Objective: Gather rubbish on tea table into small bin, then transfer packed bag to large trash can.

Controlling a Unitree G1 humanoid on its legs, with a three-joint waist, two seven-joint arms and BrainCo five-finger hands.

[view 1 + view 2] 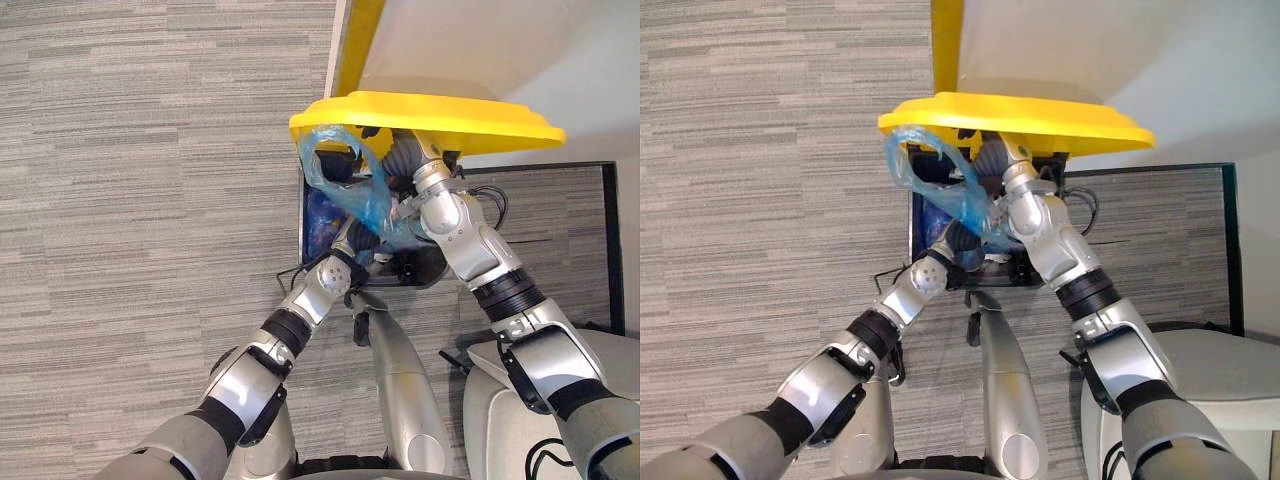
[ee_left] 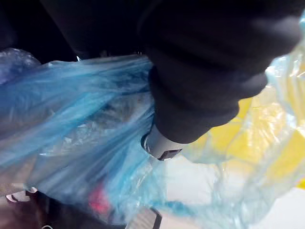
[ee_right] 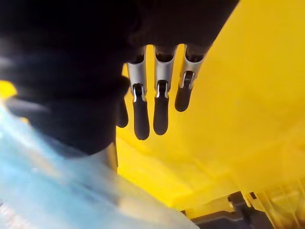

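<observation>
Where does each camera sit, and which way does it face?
Left eye view: on the head, looking down at the yellow lid and the blue bag; both arms show.
Right eye view: beside it, same scene, both arms.
Left wrist view: on the left wrist, along the left hand into the bag.
Right wrist view: on the right wrist, along the right hand, fingers straight, at the lid's underside.
Shared: both wrist views show bag and lid.

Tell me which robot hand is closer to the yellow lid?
Right. The right hand is up under the yellow lid, fingers straight beside its underside. The left hand is lower, at the blue bag.
</observation>
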